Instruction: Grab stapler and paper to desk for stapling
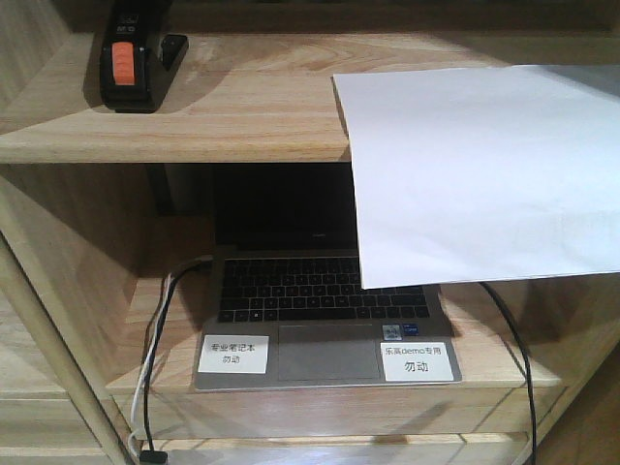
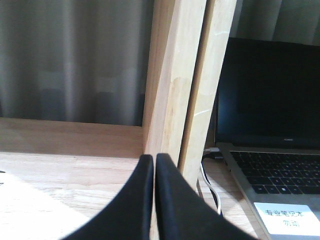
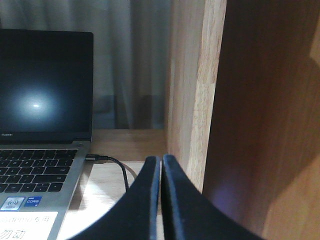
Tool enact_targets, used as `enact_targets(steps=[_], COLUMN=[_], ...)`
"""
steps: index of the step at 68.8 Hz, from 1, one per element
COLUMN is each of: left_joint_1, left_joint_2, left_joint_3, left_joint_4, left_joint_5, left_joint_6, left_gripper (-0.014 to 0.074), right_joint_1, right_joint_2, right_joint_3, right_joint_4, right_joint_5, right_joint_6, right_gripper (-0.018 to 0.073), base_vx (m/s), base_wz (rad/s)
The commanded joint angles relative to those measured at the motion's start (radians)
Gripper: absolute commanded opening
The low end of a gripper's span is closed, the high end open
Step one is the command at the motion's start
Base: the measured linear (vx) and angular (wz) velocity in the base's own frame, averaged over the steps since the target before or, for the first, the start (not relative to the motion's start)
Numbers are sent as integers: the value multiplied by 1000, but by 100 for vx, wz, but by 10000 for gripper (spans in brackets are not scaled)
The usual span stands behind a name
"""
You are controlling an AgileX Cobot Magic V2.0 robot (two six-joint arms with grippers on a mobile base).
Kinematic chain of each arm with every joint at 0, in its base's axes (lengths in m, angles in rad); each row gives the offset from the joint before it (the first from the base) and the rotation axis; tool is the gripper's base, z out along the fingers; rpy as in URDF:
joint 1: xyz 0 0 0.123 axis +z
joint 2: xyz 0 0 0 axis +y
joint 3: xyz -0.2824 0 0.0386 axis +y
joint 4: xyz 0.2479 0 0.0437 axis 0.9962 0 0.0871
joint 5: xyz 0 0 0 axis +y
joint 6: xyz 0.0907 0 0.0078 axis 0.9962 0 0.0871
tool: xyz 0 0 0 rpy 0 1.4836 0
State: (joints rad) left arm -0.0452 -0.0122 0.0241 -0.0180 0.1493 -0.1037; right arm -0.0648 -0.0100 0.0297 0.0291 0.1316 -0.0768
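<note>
The black stapler [image 1: 126,58] with its orange-red patch lies on the upper shelf [image 1: 242,107] at the far left. On the same shelf to the right rests the white paper [image 1: 475,174], its front half hanging over the shelf edge. My left gripper [image 2: 154,159] is shut on nothing, low in front of a light wood upright [image 2: 172,85]. Beside the right side panel [image 3: 260,115] my right gripper [image 3: 161,160] is also shut and holds nothing. Neither gripper shows in the front view. The desk is out of view.
An open laptop [image 1: 320,291] with two white printed labels [image 1: 418,360] sits on the lower shelf, under the overhanging paper. Cables [image 1: 155,329] run down its left side, and another cable [image 1: 513,349] runs on the right. A small black part sticks out from the stapler.
</note>
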Motion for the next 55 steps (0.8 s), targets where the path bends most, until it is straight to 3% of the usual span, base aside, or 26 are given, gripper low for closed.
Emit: enact_targets(steps=[1, 55], left_joint_1=[4, 4], left_joint_2=[-16, -16], left_joint_3=[10, 10], left_joint_4=[-1, -1], left_joint_5=[-84, -84], left_joint_6=[-7, -7], left_gripper=[-6, -6], right_joint_1=[-5, -5], right_joint_2=[-9, -9], right_joint_3=[2, 2], right_joint_4=[-9, -9], right_joint_5=[-74, -74], right_joint_6=[-7, -7], right_gripper=[-6, -6], base_vx=[0, 0], base_wz=[0, 0])
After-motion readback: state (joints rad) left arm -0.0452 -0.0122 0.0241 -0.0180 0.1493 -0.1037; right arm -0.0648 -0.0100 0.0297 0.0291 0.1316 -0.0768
